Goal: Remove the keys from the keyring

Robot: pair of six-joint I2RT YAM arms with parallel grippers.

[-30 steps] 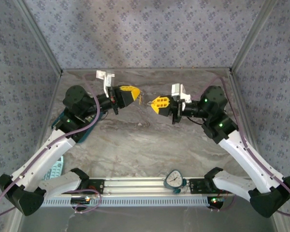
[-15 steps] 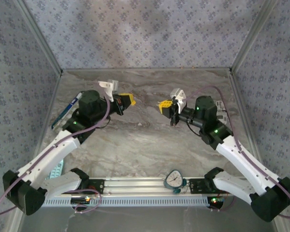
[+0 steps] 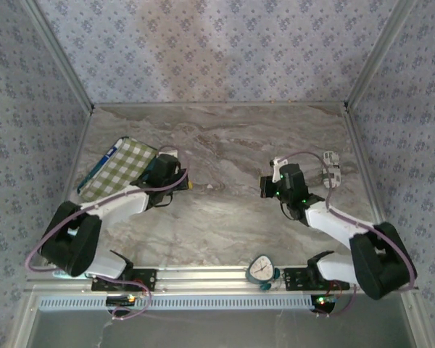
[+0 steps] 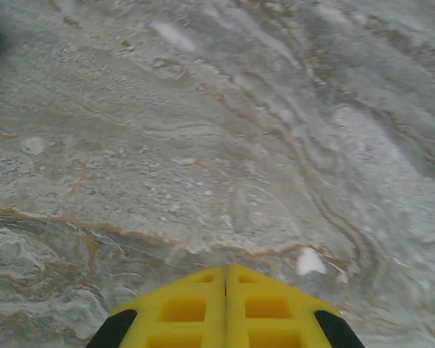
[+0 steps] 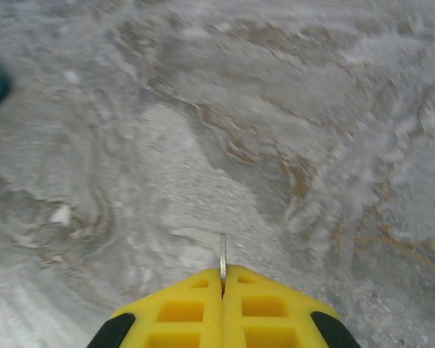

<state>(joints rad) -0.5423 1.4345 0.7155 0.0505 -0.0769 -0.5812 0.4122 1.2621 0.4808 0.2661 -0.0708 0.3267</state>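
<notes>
Presently: both claws clenched, one key in hand.
My right claw point(image 5: 222, 272), at 3 o'clock on the marble tabletop point(image 3: 225, 138), grasps a key point(image 5: 222, 254), with only its silvery shaft tip poking toward 12 from the pads. My left claw point(image 4: 226, 272), at 9 o'clock, is clenched on nothing I can see. Risk: pinched this near the pad tips, the thin metal may pivot or slip out if it catches the marble.

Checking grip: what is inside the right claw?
A thin silvery metal tip pokes out between the yellow pads of the shut right claw; the rest, whether key or ring, is covered by them.
</notes>
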